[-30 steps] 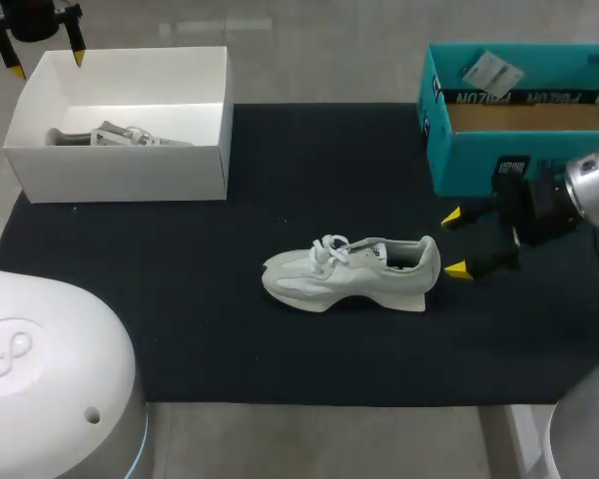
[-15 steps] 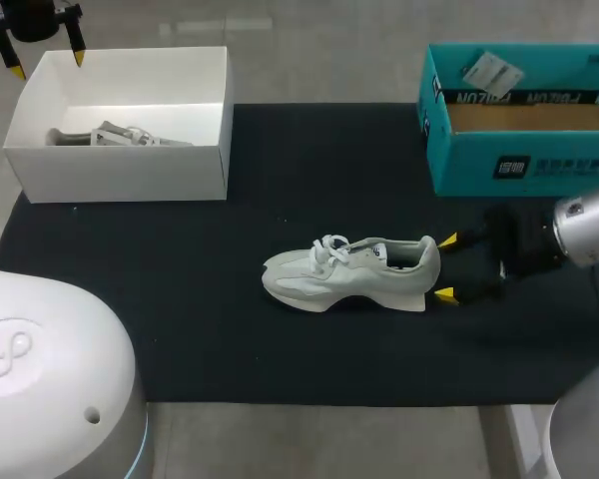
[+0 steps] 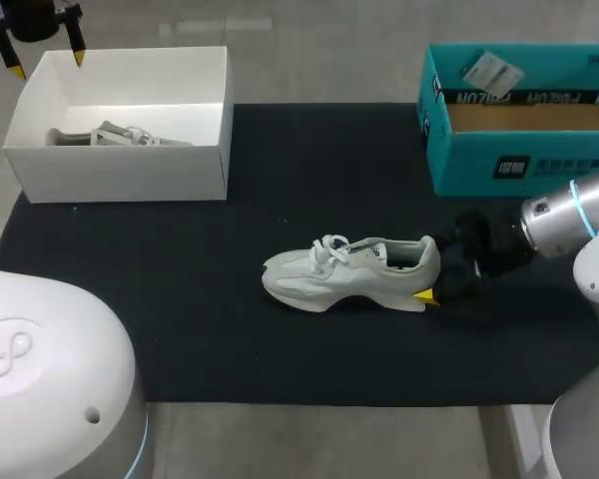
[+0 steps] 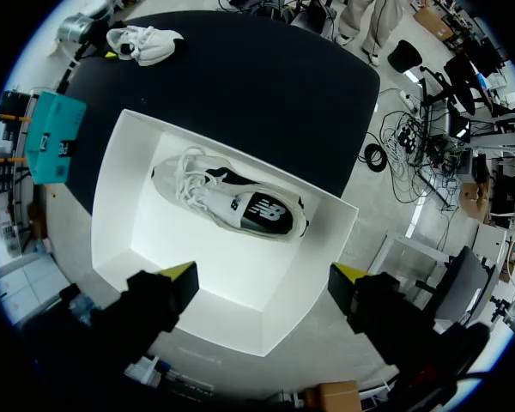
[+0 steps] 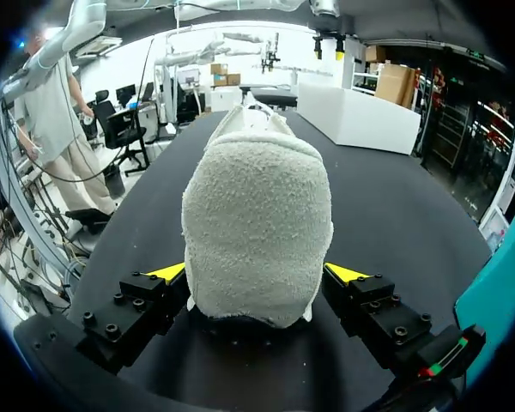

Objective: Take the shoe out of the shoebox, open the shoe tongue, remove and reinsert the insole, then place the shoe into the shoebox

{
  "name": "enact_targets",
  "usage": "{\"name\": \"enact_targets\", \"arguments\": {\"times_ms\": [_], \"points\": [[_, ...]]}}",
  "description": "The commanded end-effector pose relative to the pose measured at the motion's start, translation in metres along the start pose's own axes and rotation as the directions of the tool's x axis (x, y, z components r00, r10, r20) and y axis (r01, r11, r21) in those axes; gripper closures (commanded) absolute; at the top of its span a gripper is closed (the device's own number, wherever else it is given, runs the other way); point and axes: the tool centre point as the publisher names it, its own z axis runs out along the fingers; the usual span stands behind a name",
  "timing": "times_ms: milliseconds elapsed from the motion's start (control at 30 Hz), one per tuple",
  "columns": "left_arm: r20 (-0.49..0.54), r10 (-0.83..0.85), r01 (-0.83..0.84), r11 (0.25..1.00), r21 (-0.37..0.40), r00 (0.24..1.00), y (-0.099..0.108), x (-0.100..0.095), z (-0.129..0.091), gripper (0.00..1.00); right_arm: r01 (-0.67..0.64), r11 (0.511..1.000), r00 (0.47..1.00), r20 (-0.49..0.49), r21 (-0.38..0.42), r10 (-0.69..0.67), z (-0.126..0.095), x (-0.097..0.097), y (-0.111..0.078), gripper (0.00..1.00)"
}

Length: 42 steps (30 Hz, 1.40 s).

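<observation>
A pale grey shoe [image 3: 349,271] with white laces stands on its sole on the black mat [image 3: 230,339], toe to the left. My right gripper [image 3: 431,277] is at its heel, open, one yellow tip showing below the sole. In the right wrist view the heel [image 5: 257,232] fills the gap between the fingers [image 5: 167,273] of the right gripper [image 5: 257,276]; I cannot tell whether they touch it. My left gripper [image 3: 48,62] hangs open above the white shoebox [image 3: 120,170]. Under the left gripper [image 4: 266,275] the box [image 4: 137,215] holds a second shoe [image 4: 227,199].
A teal box [image 3: 519,165] with a cardboard insert and a tag stands at the back right, close behind my right arm. The white shoebox sits at the mat's back left corner. The teal box [image 4: 56,137] and the mat's shoe [image 4: 146,45] show far off in the left wrist view.
My right gripper has moved left and lower, from beside the teal box to the shoe's heel, now between its fingers. The left arm and the shoe have not moved.
</observation>
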Motion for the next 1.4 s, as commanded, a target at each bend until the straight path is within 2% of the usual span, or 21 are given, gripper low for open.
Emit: {"name": "enact_targets", "arguments": {"times_ms": [33,433,467,500,533,1400], "points": [[-0.002,0.001,-0.001,1.000,-0.001,1.000,0.000,0.000,0.000,0.00,0.001,1.000,1.000,-0.029,-0.001,-0.001,0.013,-0.006,0.001,0.00],[-0.002,0.001,-0.001,1.000,-0.001,1.000,0.000,0.000,0.000,0.00,-0.029,0.999,0.998,-0.053,-0.027,0.027,0.032,-0.002,-0.003,0.00],[-0.002,0.001,-0.001,1.000,-0.001,1.000,0.000,0.000,0.000,0.00,-0.038,0.999,0.998,-0.050,-0.035,0.036,0.033,-0.002,-0.003,0.24],[-0.002,0.001,-0.001,1.000,-0.001,1.000,0.000,0.000,0.000,0.00,-0.044,0.998,0.998,-0.050,-0.036,0.043,0.034,-0.002,-0.003,0.75],[-0.002,0.001,-0.001,1.000,-0.001,1.000,0.000,0.000,0.000,0.00,-0.040,0.998,0.997,-0.066,-0.042,0.037,0.036,-0.002,-0.003,1.00],[-0.002,0.001,-0.001,1.000,-0.001,1.000,0.000,0.000,0.000,0.00,-0.040,0.998,0.997,-0.066,-0.042,0.037,0.036,-0.002,-0.003,1.00]]}}
